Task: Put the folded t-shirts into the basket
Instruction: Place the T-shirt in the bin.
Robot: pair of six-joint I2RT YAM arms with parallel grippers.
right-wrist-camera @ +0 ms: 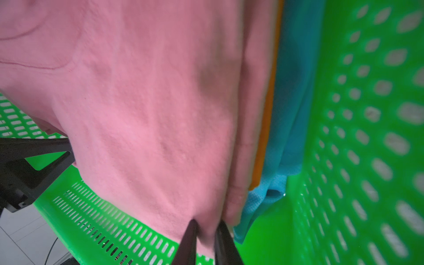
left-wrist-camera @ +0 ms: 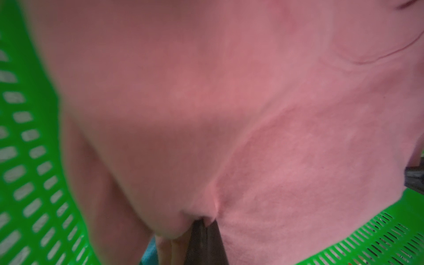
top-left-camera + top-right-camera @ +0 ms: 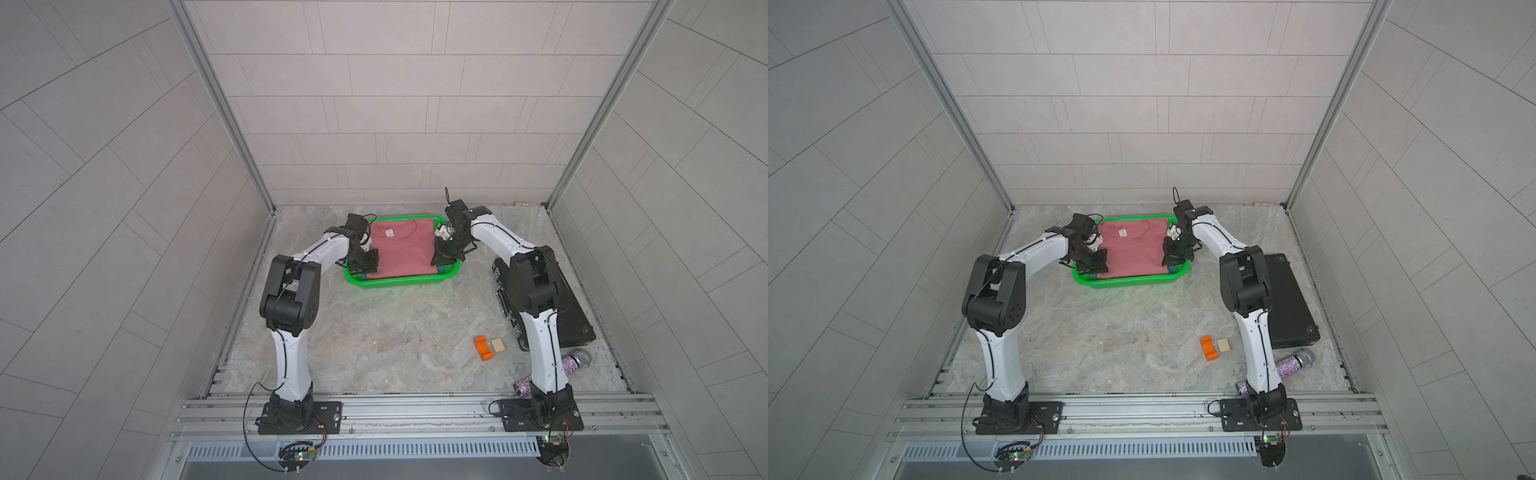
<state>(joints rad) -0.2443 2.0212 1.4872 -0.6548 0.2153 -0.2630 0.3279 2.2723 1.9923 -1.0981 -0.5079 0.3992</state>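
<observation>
The dusty pink folded t-shirt (image 3: 401, 249) (image 3: 1133, 251) lies on top inside the green basket (image 3: 399, 284) (image 3: 1129, 284). In the right wrist view an orange t-shirt (image 1: 267, 128) and a sky blue one (image 1: 291, 114) show as layers under the pink one (image 1: 149, 114). My left gripper (image 3: 365, 266) (image 2: 205, 221) is shut, pinching the pink cloth (image 2: 229, 114) at its near left corner. At the near right corner my right gripper (image 3: 442, 259) (image 1: 207, 223) is shut on a fold of the same shirt.
A flat black case (image 3: 573, 316) lies right of the basket, partly under the right arm. A small orange block (image 3: 484, 348) and a wooden block (image 3: 498, 345) sit on the near right of the table. A glittery microphone (image 3: 575, 362) lies by the right arm's base.
</observation>
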